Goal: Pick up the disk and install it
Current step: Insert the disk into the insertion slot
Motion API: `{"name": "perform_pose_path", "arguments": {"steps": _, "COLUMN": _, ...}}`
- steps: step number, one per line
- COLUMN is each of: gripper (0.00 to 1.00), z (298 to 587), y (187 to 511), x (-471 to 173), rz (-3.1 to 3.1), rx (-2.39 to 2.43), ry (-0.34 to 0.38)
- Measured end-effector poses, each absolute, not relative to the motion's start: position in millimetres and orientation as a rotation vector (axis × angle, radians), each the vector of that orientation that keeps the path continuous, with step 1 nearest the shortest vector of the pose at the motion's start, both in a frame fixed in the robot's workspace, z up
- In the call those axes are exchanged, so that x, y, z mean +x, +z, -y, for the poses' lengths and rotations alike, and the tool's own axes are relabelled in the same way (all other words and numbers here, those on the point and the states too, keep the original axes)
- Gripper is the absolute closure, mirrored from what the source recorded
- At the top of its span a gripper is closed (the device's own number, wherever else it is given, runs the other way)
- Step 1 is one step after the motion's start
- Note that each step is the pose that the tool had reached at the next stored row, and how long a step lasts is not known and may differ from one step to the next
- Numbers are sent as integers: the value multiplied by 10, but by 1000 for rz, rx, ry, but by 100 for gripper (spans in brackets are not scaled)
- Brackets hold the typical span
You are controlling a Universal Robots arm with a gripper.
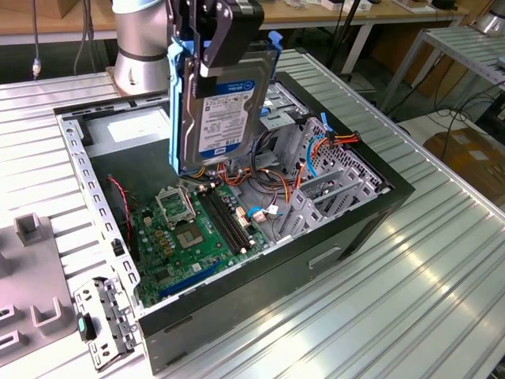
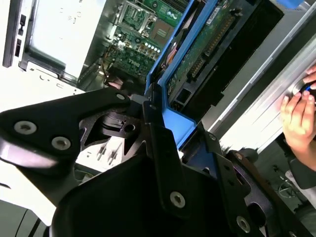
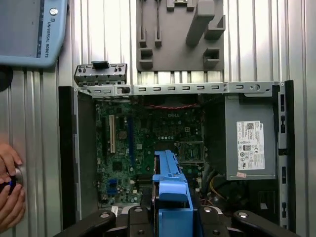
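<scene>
Case (image 1: 347,233) open on top, clear air over the board (image 1: 189,237) under the hanging disk (image 1: 225,110). Cables (image 1: 272,175) crowd mid-case, cage (image 1: 327,188) stands beside them, power supply (image 3: 249,111) fills one end.

The exterior view looks down slantwise at the open computer case (image 1: 339,237) on the counter (image 1: 442,300). Both wrist views sit close behind the claw (image 3: 170,215), facing into the case; all three share the circuit board (image 1: 197,229).

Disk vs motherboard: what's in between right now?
In the exterior view, the disk, clamped upright in the gripper, hangs over the open case. Loose coloured wires cross just below its lower edge, above the motherboard; otherwise bare.
</scene>
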State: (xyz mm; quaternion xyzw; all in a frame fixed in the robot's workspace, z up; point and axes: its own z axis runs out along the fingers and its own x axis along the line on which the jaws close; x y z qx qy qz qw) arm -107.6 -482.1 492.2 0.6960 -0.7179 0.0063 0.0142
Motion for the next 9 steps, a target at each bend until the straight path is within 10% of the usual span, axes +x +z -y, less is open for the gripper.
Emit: {"name": "perform_pose_path", "arguments": {"steps": 9, "gripper": 63, "z": 4832, "y": 4894, "x": -520, "rz": 2234, "rx": 2165, "ry": 23}}
